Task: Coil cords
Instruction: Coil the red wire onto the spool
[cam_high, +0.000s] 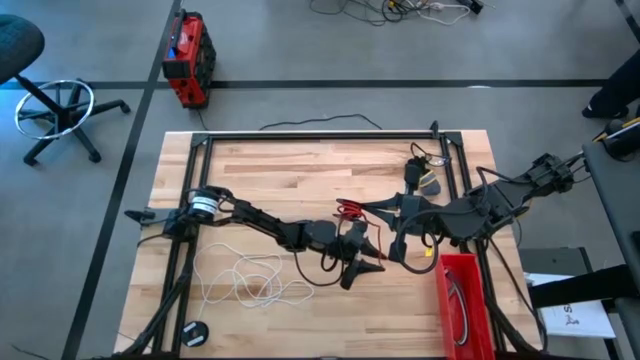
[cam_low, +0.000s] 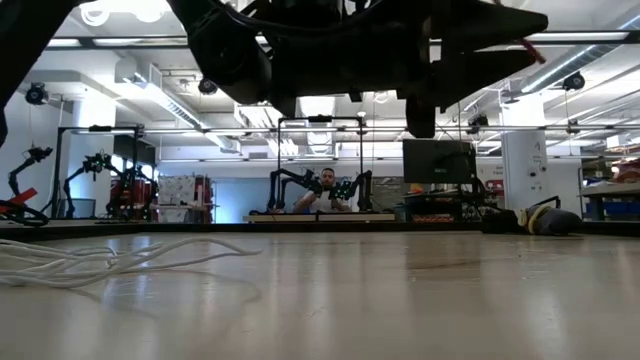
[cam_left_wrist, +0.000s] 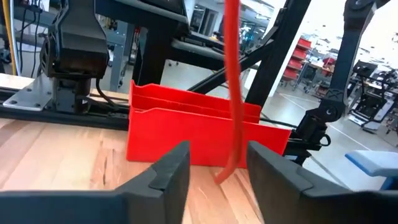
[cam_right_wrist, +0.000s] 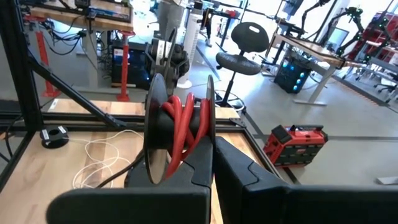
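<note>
- Both hands meet over the middle of the worktop (cam_high: 300, 160), raised clear of the wood.
- The right hand (cam_right_wrist: 211, 158) has its fingers pressed together on a dark spool (cam_right_wrist: 179, 124); the spool's two discs stand on edge.
- The red cord (cam_right_wrist: 183, 127) is wound round the spool's core in several turns, and in the high view it shows as a small red bundle at mid-worktop.
- From there a red strand hangs straight down, its long axis vertical, passing between the left hand's fingers and curling at its lower end.
- The left hand (cam_left_wrist: 217, 171) has its fingers apart either side of that strand, with a gap showing on each side.
- The white cord (cam_high: 245, 280) lies in loose, tangled loops near the front left of the worktop, sprawling mostly left to right.
- A small black coil (cam_high: 195, 333) sits at the front left corner.
- A red bin (cam_high: 462, 300) stands at the front right edge, its long axis running front to back.
</note>
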